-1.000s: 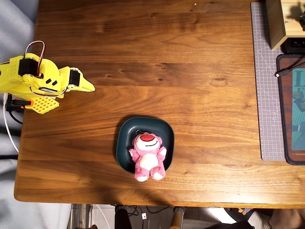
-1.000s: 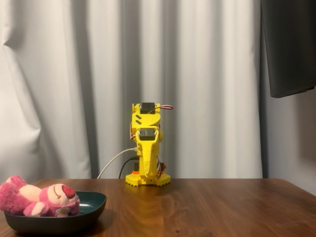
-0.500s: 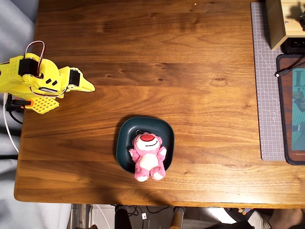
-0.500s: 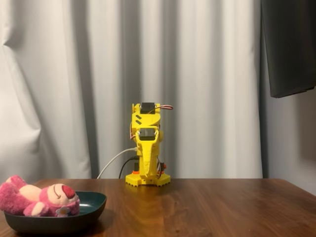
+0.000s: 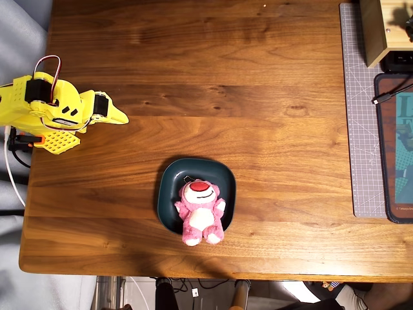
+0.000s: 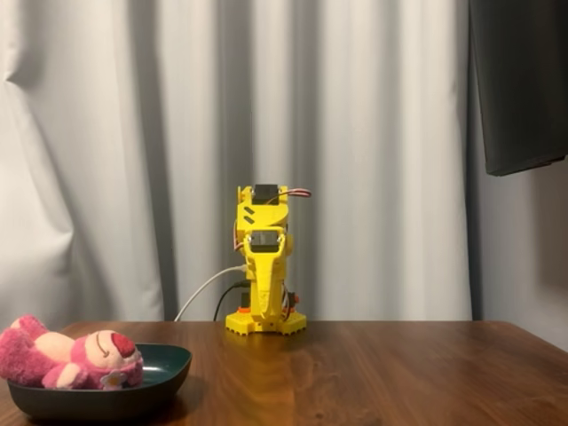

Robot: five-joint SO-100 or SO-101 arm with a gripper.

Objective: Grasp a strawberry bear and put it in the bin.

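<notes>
The pink strawberry bear (image 5: 199, 212) lies on its back in the dark teal bin (image 5: 179, 177), its legs hanging over the rim nearest the table's front edge in the overhead view. In the fixed view the strawberry bear (image 6: 67, 358) rests in the bin (image 6: 133, 398) at the lower left. My yellow gripper (image 5: 119, 118) is folded back at the table's left edge, well away from the bin, fingers together and holding nothing. The fixed view shows the gripper (image 6: 264, 302) pointing down in front of the arm's base.
A grey cutting mat (image 5: 360, 110), a dark mouse pad (image 5: 395, 148) and a wooden box (image 5: 381, 29) sit along the right side of the table. White and black cables (image 5: 14, 165) trail off the left edge by the arm's base. A white curtain (image 6: 133, 151) hangs behind.
</notes>
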